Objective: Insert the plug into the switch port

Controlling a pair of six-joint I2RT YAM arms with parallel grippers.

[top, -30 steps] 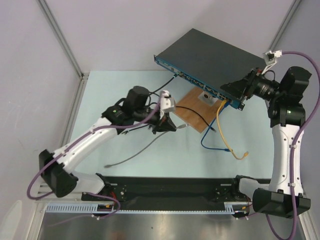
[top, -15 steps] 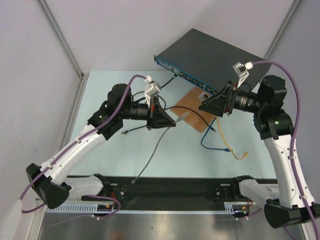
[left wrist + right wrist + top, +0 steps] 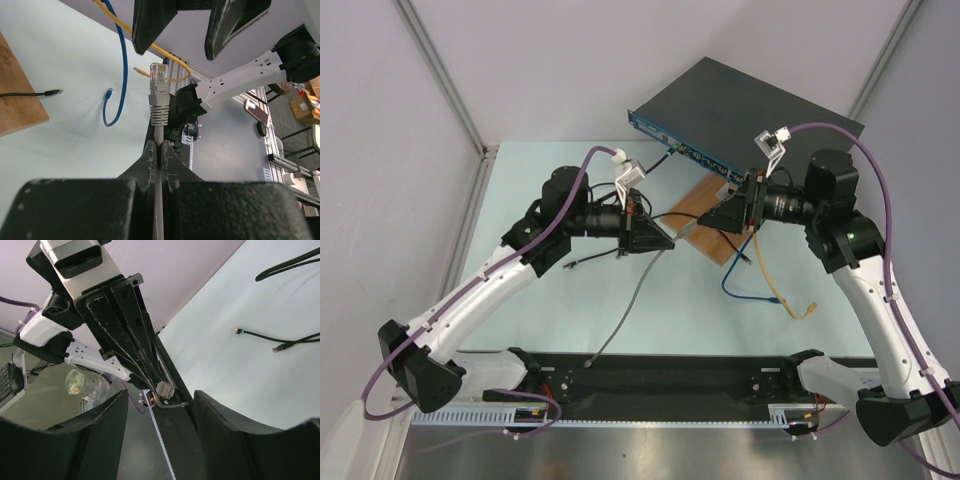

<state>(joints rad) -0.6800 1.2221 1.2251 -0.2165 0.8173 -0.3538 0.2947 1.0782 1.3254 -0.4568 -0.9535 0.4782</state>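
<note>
Plug (image 3: 158,82) — grey-booted, in left pincer (image 3: 159,146)

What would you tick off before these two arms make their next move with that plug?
1. Left hand shut on the grey cable just below the plug: ok.
2. Plug sticks out clear of that hand: ok.
3. Right hand open, facing the plug: ok.
4. Plug inside the right hand's opening: not ok, short of it.
5. Free port on the switch: cannot tell, too small.

Left fingers (image 3: 148,162) clamped; right fingers (image 3: 102,435) spread.
</note>
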